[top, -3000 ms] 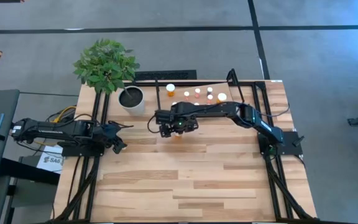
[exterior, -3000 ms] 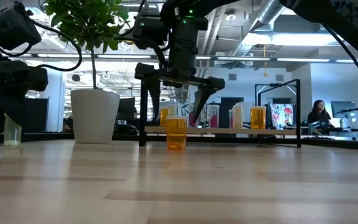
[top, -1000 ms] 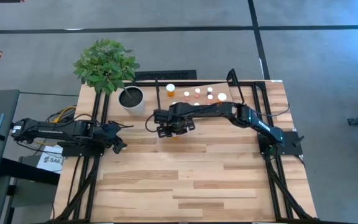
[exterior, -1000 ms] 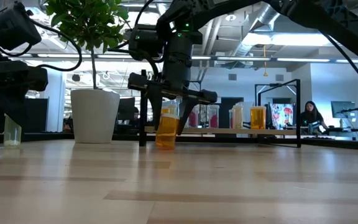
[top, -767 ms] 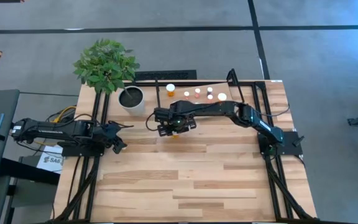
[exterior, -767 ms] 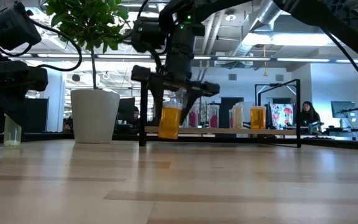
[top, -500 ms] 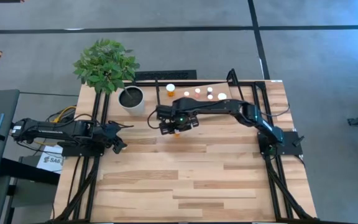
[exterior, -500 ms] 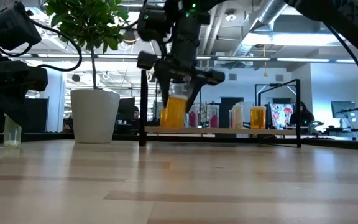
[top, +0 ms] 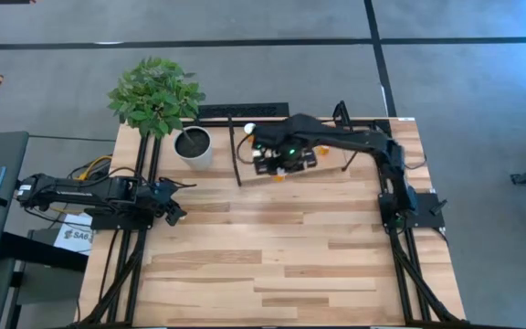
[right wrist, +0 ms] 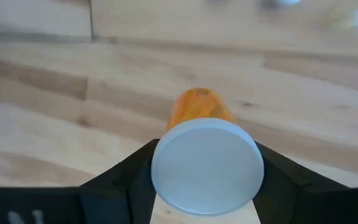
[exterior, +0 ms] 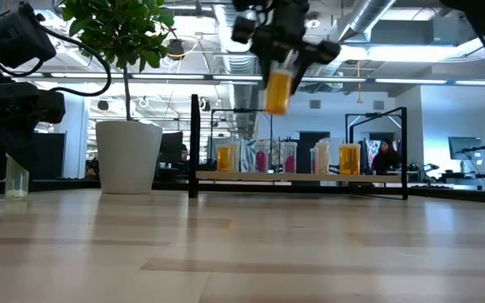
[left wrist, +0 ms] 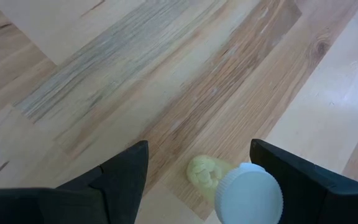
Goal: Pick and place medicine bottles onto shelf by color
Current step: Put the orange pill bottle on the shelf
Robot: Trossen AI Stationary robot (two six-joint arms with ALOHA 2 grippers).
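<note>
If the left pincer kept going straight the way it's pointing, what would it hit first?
The pale bottle standing between the left pincer's open fingers, most likely; its white cap is closest. Past it lies only the tabletop. Depth is hard to judge.

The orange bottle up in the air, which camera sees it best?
The low view: the orange bottle hangs high above the shelf in the right pincer. The right wrist view shows mostly its white cap. From above, the arm nearly hides it. The left wrist view misses it.
</note>
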